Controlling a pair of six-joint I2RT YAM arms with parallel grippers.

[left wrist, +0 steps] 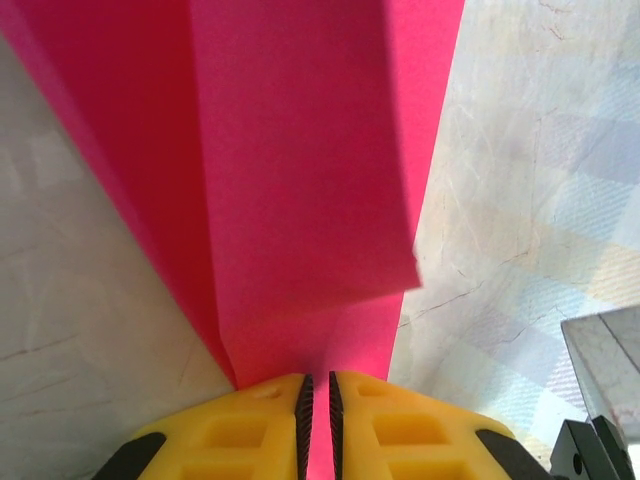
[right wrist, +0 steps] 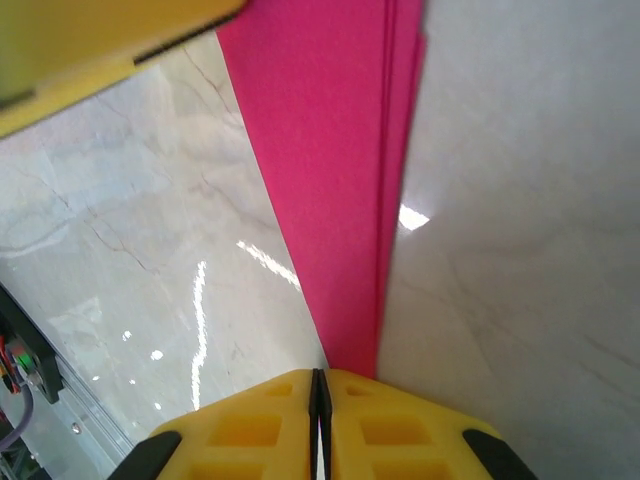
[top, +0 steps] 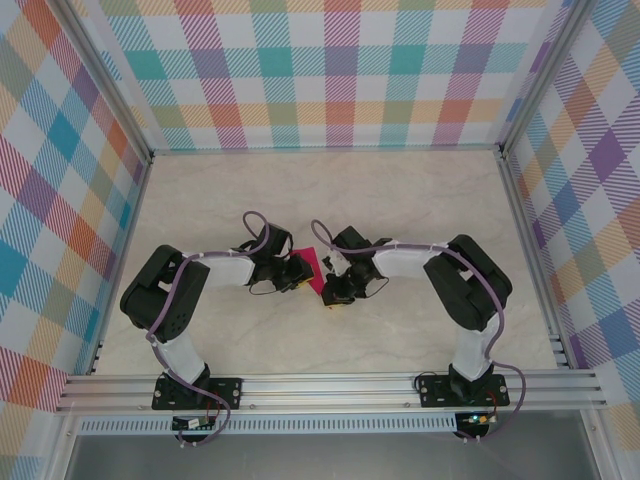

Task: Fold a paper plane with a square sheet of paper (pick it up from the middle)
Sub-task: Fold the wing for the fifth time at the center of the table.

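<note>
Yellow fingers [left wrist: 260,435] of the left gripper [left wrist: 317,425] pinch the folded square sheet of paper [left wrist: 300,200]. The right gripper [right wrist: 320,425] is moving at its narrow near end, over the middle of the table [top: 330,190]. Judged advice: hold the pinch firm and the stacked layers edge-aligned while creasing. No brand, label or writing is legible.

The thin folded paper sheet [left wrist: 300,180] is bright pink. The plastic left gripper [left wrist: 318,388] and right gripper [right wrist: 320,380] are yellow. The marbled tabletop [top: 400,190] is cream. The checked walls [top: 330,70] have many colours.
</note>
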